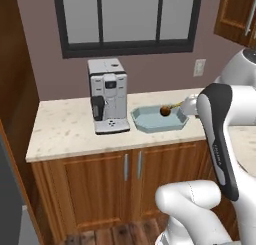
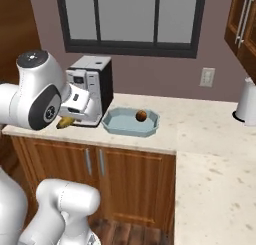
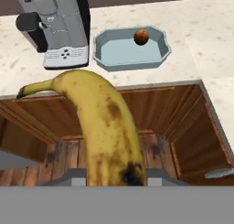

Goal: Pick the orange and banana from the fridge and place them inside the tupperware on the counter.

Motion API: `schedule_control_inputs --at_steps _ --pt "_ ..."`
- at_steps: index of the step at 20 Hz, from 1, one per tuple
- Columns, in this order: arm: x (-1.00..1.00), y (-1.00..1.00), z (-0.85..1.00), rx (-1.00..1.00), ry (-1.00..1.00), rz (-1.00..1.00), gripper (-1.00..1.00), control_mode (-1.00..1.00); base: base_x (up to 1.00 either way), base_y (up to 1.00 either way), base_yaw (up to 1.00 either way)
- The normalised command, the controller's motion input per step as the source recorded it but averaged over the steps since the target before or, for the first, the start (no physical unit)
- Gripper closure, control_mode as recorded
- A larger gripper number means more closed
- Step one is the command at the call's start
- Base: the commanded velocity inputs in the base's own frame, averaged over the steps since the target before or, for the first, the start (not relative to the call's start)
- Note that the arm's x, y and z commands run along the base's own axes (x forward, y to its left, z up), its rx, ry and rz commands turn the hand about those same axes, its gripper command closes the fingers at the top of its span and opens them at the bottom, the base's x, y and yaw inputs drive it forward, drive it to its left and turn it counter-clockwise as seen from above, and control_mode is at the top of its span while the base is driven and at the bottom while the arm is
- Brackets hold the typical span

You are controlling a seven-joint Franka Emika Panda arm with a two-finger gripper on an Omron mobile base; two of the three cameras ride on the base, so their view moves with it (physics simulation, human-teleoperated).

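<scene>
My gripper (image 3: 116,175) is shut on the banana (image 3: 107,127), a yellow, brown-spotted fruit that rises through the middle of the hand view. It hangs in front of the counter (image 1: 65,129), above the brown cabinet doors. Under my hand (image 2: 67,116) the banana (image 2: 65,122) pokes out; its tip (image 1: 176,107) also shows beside the hand (image 1: 189,105). The orange (image 1: 164,110) (image 2: 141,115) (image 3: 141,36) lies inside the pale blue tupperware (image 1: 150,125) (image 2: 125,130) (image 3: 128,65) at its far side. A grey strip of the fridge (image 1: 7,199) shows at lower left.
A white-and-black coffee machine (image 1: 108,96) (image 2: 92,89) (image 3: 55,26) stands right beside the tray. A white kettle (image 2: 247,101) sits at the far right of the L-shaped counter (image 2: 210,149). Upper cabinets (image 1: 240,14) hang on the right.
</scene>
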Motion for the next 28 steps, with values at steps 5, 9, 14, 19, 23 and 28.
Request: schedule_control_inputs --at_steps 5,9,14,19,23,28 --pt "0.00 0.00 0.00 0.00 0.00 0.00 1.00 1.00 0.61 -0.32 0.00" --pt "0.00 0.00 0.00 0.00 0.00 0.00 1.00 1.00 0.63 -0.09 0.00" --pt "0.00 0.00 0.00 0.00 0.00 0.00 1.00 1.00 0.55 -0.03 0.00" --pt "0.02 0.00 -0.13 0.00 0.00 0.00 1.00 -1.00 0.15 -0.03 0.00" --pt "0.08 0.00 -0.76 0.00 0.00 0.00 1.00 -1.00 0.00 0.00 0.00" --pt "0.29 0.00 -0.71 0.00 0.00 0.00 1.00 -1.00 0.00 0.00 0.00"
